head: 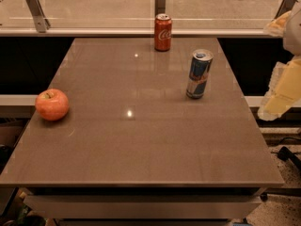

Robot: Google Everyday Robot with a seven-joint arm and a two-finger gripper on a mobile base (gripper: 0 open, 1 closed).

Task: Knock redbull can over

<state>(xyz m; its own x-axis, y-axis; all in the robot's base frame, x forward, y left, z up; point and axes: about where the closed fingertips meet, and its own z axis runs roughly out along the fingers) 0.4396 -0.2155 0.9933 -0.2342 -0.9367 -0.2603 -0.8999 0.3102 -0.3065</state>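
The redbull can [199, 74], slim, blue and silver with a silver top, stands upright on the right half of the brown table [141, 145]. My gripper [278, 100], pale yellow, hangs at the right edge of the view, off the table's right side. It is to the right of the can and a little nearer to the camera, with a clear gap between them.
A red cola can [162, 32] stands upright at the table's far edge, left of and behind the redbull can. A red apple [51, 104] lies near the left edge. A glass rail with metal posts [160, 1] runs behind the table.
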